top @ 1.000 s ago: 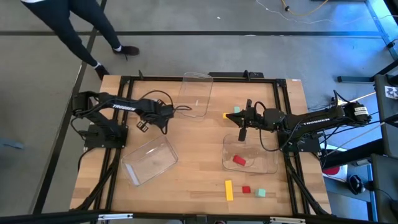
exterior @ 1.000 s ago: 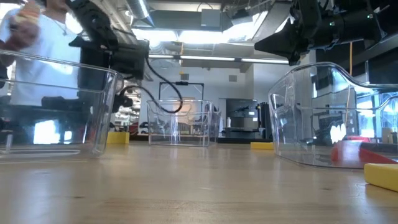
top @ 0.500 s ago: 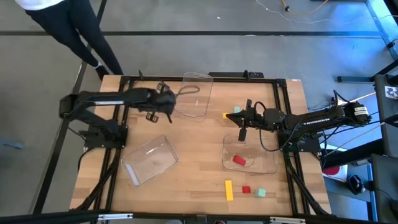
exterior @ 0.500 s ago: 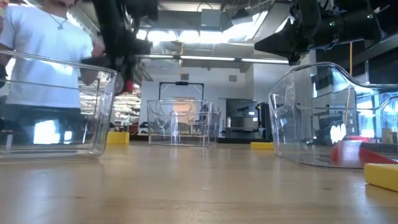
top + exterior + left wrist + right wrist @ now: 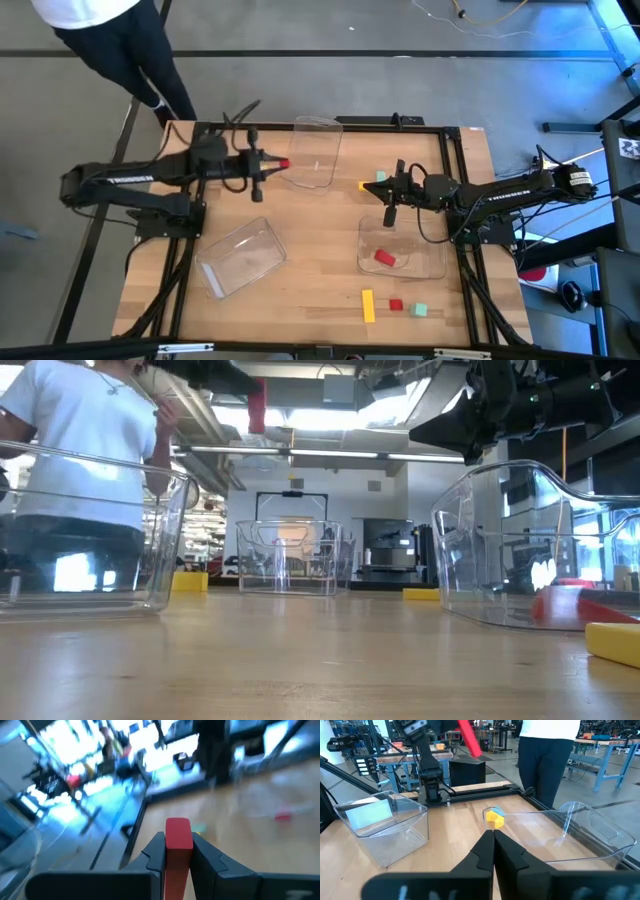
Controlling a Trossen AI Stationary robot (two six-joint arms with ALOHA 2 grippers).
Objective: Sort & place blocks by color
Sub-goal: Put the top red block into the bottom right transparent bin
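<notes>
Your left tool is clenched on a red bar block, carried high beside the far clear tray, likely so it clears the rim. Your right tool waits pinched shut and empty just beyond the right tray, which holds another red block. Loose yellow, red and green blocks lie on the table's near edge.
</notes>
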